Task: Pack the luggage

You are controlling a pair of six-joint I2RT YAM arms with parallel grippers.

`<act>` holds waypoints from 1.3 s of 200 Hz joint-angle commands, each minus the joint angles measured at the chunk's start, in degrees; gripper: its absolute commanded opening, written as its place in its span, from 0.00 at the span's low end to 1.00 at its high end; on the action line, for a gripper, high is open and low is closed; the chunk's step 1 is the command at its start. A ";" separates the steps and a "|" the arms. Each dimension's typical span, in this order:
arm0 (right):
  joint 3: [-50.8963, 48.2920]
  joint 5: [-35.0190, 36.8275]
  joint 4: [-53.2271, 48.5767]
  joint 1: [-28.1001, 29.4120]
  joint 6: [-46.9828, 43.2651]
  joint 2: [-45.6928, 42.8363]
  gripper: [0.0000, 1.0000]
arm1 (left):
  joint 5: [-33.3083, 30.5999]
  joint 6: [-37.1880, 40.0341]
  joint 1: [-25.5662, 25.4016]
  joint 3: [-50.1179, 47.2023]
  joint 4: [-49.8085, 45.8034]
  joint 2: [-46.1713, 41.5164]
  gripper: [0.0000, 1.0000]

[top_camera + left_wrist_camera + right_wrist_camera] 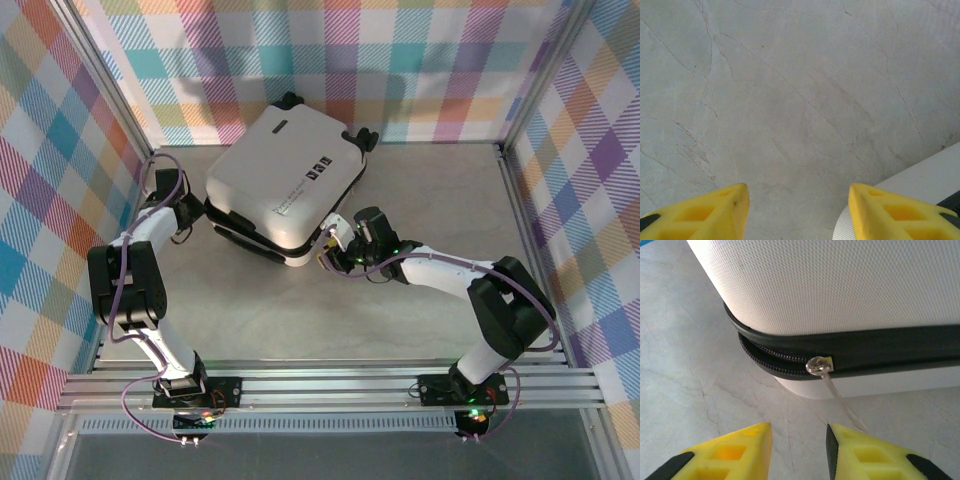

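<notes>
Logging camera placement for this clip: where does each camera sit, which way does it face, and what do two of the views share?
Top external: above and behind the bases, looking down on the table; left arm and right arm whole, luggage at centre.
Left wrist: on the left arm, facing down at bare table; left gripper, yellow fingers apart.
Right wrist: low, facing the luggage's side and zipper slider; right gripper, open.
Shared: the luggage's white shell appears in all three.
</notes>
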 commanded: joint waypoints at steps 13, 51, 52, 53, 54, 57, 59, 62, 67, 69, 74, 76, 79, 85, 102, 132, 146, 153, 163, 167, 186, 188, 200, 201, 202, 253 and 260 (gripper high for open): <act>0.44 1.38 -1.66 -0.56 0.63 -0.96 0.34 | 0.68 1.45 0.36 -0.93 -4.11 -1.17 0.55; -1.74 -0.06 -0.46 -1.63 1.75 -2.38 0.38 | 0.57 1.90 0.36 -0.93 -4.55 -2.01 0.55; -1.70 -0.15 -0.41 -1.63 1.70 -2.35 0.38 | 0.62 1.90 0.36 -0.93 -4.55 -2.03 0.55; -1.65 -0.25 -0.39 -1.63 1.68 -2.33 0.39 | 0.65 1.90 0.36 -0.93 -4.55 -2.04 0.55; -1.57 -0.38 -0.38 -1.68 1.67 -2.28 0.39 | 0.67 1.90 0.36 -0.93 -4.55 -2.09 0.55; -1.38 -0.73 -0.20 -1.71 1.66 -2.05 0.40 | 0.68 1.90 0.36 -0.85 -4.55 -2.06 0.55; -1.25 -0.98 -0.19 -1.72 1.66 -1.88 0.40 | 0.68 1.90 0.36 -0.84 -4.62 -2.10 0.55; -0.97 -1.32 -0.05 -1.76 1.61 -1.61 0.41 | 0.63 1.90 0.36 -0.76 -4.70 -2.11 0.55; -0.51 -2.03 0.09 -1.81 1.45 -1.06 0.41 | 0.67 1.97 0.32 -0.67 -4.80 -2.10 0.55; -0.31 -2.32 0.19 -1.85 1.34 -0.79 0.42 | 0.68 1.98 0.35 -0.66 -4.88 -2.13 0.55; 0.21 -3.15 0.45 -1.98 1.06 -0.05 0.43 | 0.59 1.99 0.36 -0.62 -5.01 -2.21 0.55; 0.42 -3.46 0.52 -2.03 0.94 0.18 0.44 | 0.55 2.06 0.36 -0.65 -5.06 -2.31 0.55; 0.83 -3.86 0.62 -2.07 0.73 0.72 0.44 | 0.57 2.00 0.36 -0.71 -5.08 -2.39 0.55; 1.63 -4.87 0.69 -2.35 0.35 1.85 0.44 | 0.41 1.99 0.36 -0.83 -5.08 -2.71 0.55; 3.67 -9.12 1.94 -3.89 0.04 4.81 0.45 | 0.34 1.99 0.36 -1.27 -5.08 -3.52 0.55; 6.84 -16.46 2.97 -7.02 -0.09 8.62 0.45 | 0.66 2.16 0.36 -1.37 -5.73 -4.38 0.55; 8.37 -18.04 1.67 -7.47 -1.13 10.18 0.45 | 0.50 2.43 0.36 -1.37 -6.12 -4.68 0.55; 9.14 -19.00 1.05 -7.63 -1.56 10.94 0.45 | 0.39 2.62 0.36 -1.28 -6.30 -4.86 0.55; 10.09 -20.77 0.48 -7.78 -1.85 11.96 0.45 | 0.15 2.86 0.32 -1.19 -6.65 -5.11 0.55; 10.50 -21.50 0.09 -7.82 -2.00 12.46 0.45 | 0.09 2.93 0.36 -1.19 -6.74 -5.25 0.55; 11.64 -24.54 -0.41 -7.83 -1.74 14.04 0.46 | -0.40 3.22 0.36 -1.10 -7.05 -5.74 0.55; 11.72 -24.76 -0.42 -7.80 -1.70 14.17 0.46 | -0.38 3.22 0.36 -1.10 -7.13 -5.85 0.55; 11.46 -25.32 0.24 -7.78 -1.30 14.46 0.46 | -0.60 3.22 0.35 -1.02 -7.19 -6.01 0.55; 11.44 -25.40 0.24 -7.78 -1.27 14.46 0.46 | -0.58 3.26 0.35 -1.02 -7.23 -6.01 0.55; 11.39 -25.43 0.34 -7.78 -1.26 14.51 0.46 | -0.56 3.29 0.36 -1.02 -7.21 -6.01 0.55; 9.78 -27.57 0.92 -7.78 -0.58 14.80 0.46 | -0.39 3.31 0.35 -0.49 -7.41 -5.74 0.55; 9.59 -27.82 1.18 -7.78 -0.37 14.91 0.46 | -0.44 3.31 0.36 -0.57 -7.37 -5.77 0.55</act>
